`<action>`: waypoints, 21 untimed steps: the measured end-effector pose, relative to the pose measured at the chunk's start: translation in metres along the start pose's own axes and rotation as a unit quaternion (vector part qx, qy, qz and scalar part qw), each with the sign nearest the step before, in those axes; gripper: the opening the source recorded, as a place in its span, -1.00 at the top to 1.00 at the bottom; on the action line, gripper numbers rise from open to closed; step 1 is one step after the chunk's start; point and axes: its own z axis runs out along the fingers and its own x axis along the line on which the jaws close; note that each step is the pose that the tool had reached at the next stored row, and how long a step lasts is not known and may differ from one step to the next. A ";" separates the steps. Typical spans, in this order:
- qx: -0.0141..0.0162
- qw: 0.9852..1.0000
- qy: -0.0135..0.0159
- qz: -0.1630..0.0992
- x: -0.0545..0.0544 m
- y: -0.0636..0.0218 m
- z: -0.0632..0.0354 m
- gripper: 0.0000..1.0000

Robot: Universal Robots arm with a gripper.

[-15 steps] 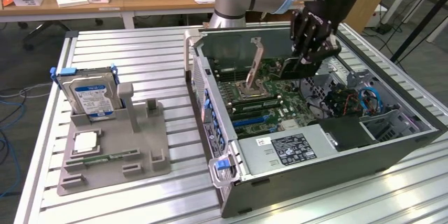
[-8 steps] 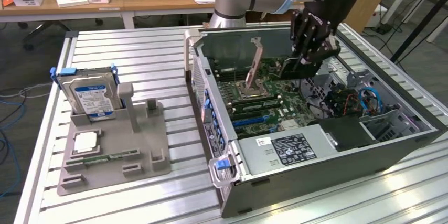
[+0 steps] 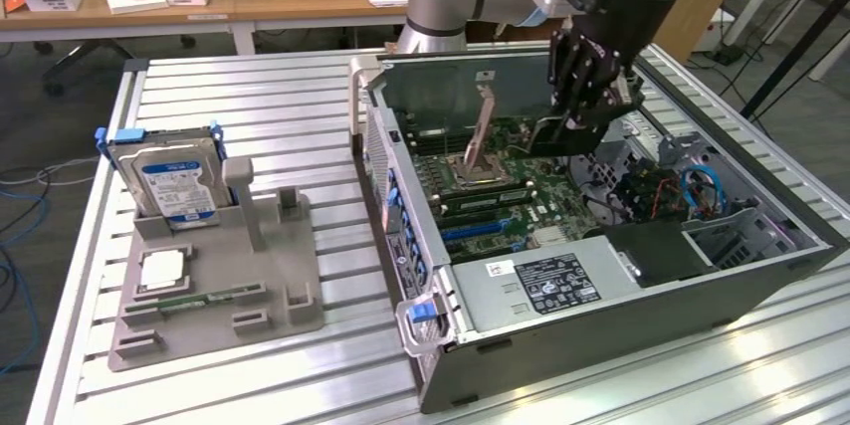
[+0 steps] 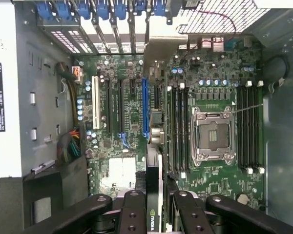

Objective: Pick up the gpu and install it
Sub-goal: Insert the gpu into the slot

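Reaching down into the open computer case (image 3: pixel 598 276) at upper right of the exterior view, with the end effector (image 3: pixel 580 111) clamped on the gpu (image 3: pixel 564 136). Holding that dark card on edge over the motherboard (image 3: pixel 525 221), just beside the CPU socket (image 3: pixel 479 171). From the wrist, looking along the gpu's thin edge (image 4: pixel 154 187), gripped between black fingers (image 4: pixel 132 214), running close beside the blue expansion slot (image 4: pixel 145 107); cannot tell whether seated or merely above. At left of the exterior view, on the slatted bench (image 3: pixel 239 97): a grey fixture (image 3: pixel 266 276) carrying an upright hard drive (image 3: pixel 170 181) and, lying flat near its lower edge, a green memory stick (image 3: pixel 199 298).
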 end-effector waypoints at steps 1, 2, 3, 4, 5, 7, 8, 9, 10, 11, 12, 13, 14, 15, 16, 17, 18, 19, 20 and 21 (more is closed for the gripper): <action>0.000 1.000 0.000 0.000 0.000 0.0008 0.0018 0.47; 0.001 1.000 0.000 0.000 0.000 0.0020 0.0036 0.47; 0.002 1.000 0.000 0.000 0.000 0.0036 0.0056 0.47; 0.003 1.000 0.000 -0.001 0.001 0.0053 0.0073 0.47; 0.004 1.000 0.000 -0.001 0.001 0.0072 0.0090 0.47; 0.004 1.000 0.000 -0.001 0.001 0.0108 0.0127 0.47; 0.005 1.000 0.000 -0.001 0.001 0.0120 0.0146 0.47; 0.005 1.000 0.000 -0.001 0.001 0.0125 0.0166 0.47; 0.005 1.000 0.000 -0.001 0.001 0.0124 0.0184 0.47; 0.005 1.000 0.000 -0.001 0.001 0.0124 0.0202 0.47; 0.005 1.000 0.000 -0.002 0.001 0.0124 0.0220 0.47; 0.005 1.000 0.000 -0.002 0.002 0.0125 0.0237 0.47; 0.005 1.000 0.000 -0.002 0.002 0.0125 0.0256 0.47; 0.005 1.000 0.000 -0.003 0.002 0.0124 0.0273 0.47; 0.005 1.000 0.000 -0.004 0.002 0.0126 0.0292 0.47; 0.005 1.000 0.000 -0.005 0.002 0.0126 0.0311 0.47; 0.005 1.000 0.000 -0.006 0.002 0.0129 0.0329 0.47; 0.005 1.000 0.000 -0.007 0.002 0.0133 0.0347 0.47; 0.004 1.000 0.000 -0.008 0.002 0.0138 0.0365 0.47; 0.004 1.000 0.000 -0.009 0.002 0.0145 0.0385 0.47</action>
